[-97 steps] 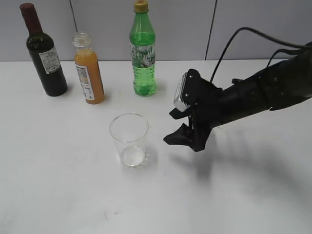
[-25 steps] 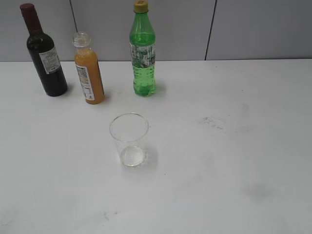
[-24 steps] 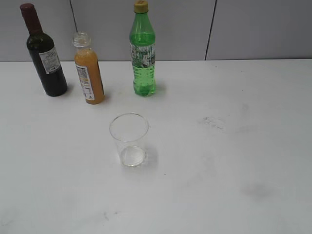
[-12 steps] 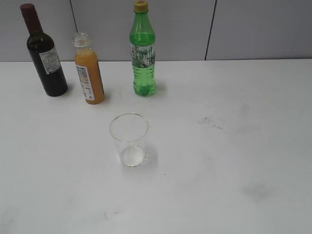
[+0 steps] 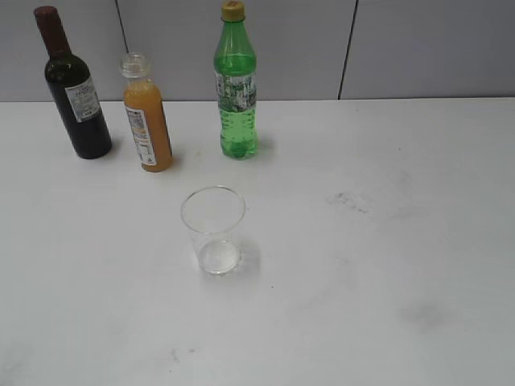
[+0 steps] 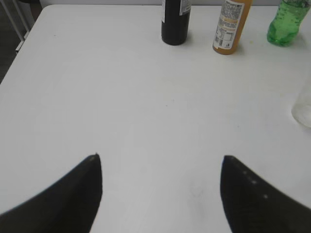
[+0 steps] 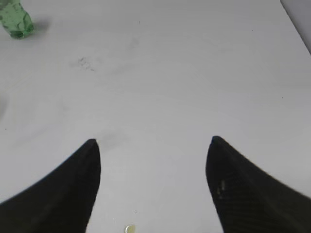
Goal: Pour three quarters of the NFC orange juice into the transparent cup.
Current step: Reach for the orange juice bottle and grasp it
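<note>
From my station I see both arms clear of the exterior view. The left gripper [image 6: 160, 194] hangs over bare worktop [image 5: 386, 265] with its jaws spread wide and nothing between them, and the right gripper [image 7: 151, 187] is the same, jaws apart and empty, in the lower part of its wrist view.

The NFC orange juice [image 5: 146, 112] stands upright in the upper left of the exterior frame, capless, between the dark wine bottle [image 5: 74, 87] on its left and the green bottle [image 5: 236, 84] further right. It looks nearly full. The transparent cup [image 5: 213, 230] sits alone, left of centre and nearer the camera, and seems empty. In the left wrist view the juice [image 6: 231, 24] is at the top edge, right of centre, just beside the wine bottle [image 6: 175, 20].

I judge that no pouring has begun; the bottle is yet to be grasped.

The risks as I read them:
- The wine bottle stands near the juice, so a wide-open jaw coming in from the left could knock it over.
- The neck is open, so any tilt or jolt while lifting spills juice on the worktop.
- The slim plastic body may give under a hard squeeze and push juice out of the top.
- The cup is light and clear; a nudge from the bottle's mouth could tip it, and its rim is hard for me to judge.
- Stopping at three quarters needs a slow tilt.
</note>
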Controlling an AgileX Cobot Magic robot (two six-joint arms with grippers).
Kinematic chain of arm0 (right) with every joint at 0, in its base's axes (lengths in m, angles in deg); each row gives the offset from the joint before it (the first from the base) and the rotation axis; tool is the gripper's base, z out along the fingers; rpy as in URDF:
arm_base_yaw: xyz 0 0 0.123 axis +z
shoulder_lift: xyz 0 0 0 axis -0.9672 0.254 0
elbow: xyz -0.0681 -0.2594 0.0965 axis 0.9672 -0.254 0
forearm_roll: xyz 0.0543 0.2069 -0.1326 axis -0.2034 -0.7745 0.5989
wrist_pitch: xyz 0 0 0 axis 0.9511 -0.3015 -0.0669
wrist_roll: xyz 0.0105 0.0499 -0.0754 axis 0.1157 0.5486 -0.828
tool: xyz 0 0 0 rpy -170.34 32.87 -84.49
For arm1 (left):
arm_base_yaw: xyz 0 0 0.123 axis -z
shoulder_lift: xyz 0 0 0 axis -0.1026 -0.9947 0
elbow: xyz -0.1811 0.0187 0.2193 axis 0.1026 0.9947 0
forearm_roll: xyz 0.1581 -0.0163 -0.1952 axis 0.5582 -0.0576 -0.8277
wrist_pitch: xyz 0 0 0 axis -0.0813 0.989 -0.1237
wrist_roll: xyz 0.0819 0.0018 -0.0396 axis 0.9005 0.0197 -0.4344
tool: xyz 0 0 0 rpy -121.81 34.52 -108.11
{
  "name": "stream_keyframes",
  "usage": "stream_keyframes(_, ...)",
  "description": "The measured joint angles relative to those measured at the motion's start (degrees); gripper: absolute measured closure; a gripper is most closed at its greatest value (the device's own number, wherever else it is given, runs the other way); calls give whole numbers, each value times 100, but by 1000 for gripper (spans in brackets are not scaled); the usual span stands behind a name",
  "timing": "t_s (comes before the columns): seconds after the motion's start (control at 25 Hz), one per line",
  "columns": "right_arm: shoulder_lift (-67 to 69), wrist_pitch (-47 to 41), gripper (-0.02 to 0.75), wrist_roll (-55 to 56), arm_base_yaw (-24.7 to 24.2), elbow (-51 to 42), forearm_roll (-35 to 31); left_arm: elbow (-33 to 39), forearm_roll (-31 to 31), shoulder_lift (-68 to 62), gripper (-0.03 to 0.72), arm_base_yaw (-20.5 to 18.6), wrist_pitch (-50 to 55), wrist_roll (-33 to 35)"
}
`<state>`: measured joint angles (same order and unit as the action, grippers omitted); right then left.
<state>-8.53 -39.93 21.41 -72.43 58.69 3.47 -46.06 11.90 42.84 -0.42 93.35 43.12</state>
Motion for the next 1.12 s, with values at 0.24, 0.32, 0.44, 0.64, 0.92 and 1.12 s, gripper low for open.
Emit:
stream_keyframes(0.24,-220,-2,218,0,0,0,17,0,0,0,104,0,0,0)
stream_keyframes(0.32,-326,-8,218,0,0,0,18,0,0,0,104,0,0,0)
stream_keyframes(0.44,-381,-16,218,0,0,0,24,0,-4,0,104,0,0,0)
stream_keyframes(0.64,-385,-23,218,-34,0,0,24,0,-4,0,104,0,0,0)
stream_keyframes(0.92,-385,-23,218,-37,0,0,24,0,-4,0,104,0,0,0)
stream_keyframes(1.12,-385,-23,218,-41,0,0,24,0,-4,0,104,0,0,0)
